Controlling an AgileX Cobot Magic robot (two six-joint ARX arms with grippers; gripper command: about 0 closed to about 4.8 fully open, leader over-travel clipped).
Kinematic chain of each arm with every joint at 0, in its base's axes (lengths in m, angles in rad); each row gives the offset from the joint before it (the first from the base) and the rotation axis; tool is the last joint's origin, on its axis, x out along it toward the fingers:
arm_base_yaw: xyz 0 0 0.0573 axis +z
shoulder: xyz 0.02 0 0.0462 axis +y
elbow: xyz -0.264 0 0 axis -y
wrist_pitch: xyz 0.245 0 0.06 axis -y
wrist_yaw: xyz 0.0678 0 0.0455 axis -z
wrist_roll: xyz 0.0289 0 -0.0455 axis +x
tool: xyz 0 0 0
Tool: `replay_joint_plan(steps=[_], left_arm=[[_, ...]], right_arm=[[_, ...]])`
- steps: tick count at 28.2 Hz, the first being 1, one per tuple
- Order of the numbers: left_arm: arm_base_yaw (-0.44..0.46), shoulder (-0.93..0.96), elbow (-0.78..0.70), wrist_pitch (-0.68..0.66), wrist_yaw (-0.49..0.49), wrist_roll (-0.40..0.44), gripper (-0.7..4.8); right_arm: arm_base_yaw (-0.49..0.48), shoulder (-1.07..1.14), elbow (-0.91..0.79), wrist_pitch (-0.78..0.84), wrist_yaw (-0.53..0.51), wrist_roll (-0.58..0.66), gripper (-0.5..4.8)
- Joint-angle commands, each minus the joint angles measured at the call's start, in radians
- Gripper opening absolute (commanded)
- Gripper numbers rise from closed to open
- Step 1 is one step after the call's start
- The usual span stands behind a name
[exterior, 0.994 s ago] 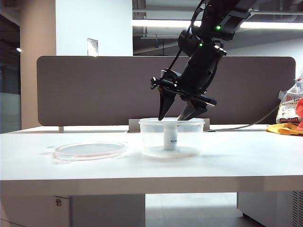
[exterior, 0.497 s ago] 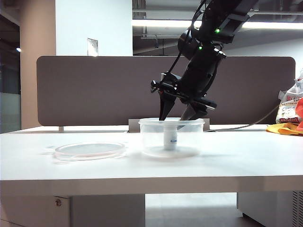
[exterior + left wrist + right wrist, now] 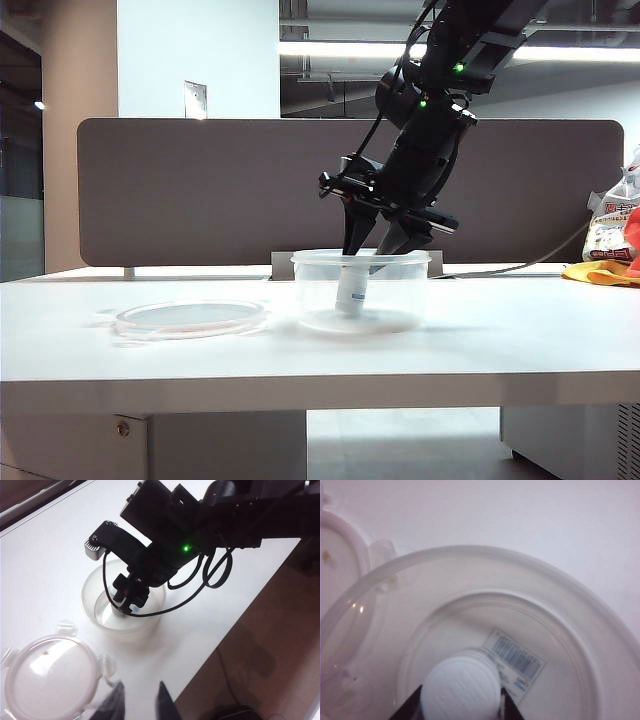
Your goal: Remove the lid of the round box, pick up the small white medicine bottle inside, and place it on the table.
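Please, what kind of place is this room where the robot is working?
Probably an office or lab. A white table stands against a dark brown divider panel, with ceiling strip lights behind. The right claw reaches into the round box; the left claw stays high above the table.

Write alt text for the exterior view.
The right gripper reaches down into the open round box on the table, its fingers on either side of the small white medicine bottle, which tilts. The lid lies flat on the table to the box's left.
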Motion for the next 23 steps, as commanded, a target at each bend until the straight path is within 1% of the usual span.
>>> replay_joint_plan(steps=[1, 11, 14, 21, 23], left_arm=[[-0.001, -0.004, 0.006, 0.016, -0.002, 0.004, 0.85], [-0.001, -0.004, 0.006, 0.021, -0.002, 0.004, 0.85], [-0.001, -0.004, 0.006, 0.021, -0.002, 0.004, 0.85], [-0.001, -0.004, 0.006, 0.021, -0.002, 0.004, 0.85], [-0.001, -0.004, 0.006, 0.021, -0.002, 0.004, 0.85]], right_arm=[[0.001, -0.004, 0.002, 0.003, -0.003, 0.003, 1.47], [-0.002, -0.023, 0.003, 0.005, -0.003, 0.002, 1.47], [-0.002, -0.043, 0.003, 0.007, 0.0, -0.016, 1.47], [-0.002, -0.091, 0.004, 0.001, 0.032, -0.045, 1.47], [-0.002, -0.106, 0.004, -0.011, 0.057, -0.062, 1.47]])
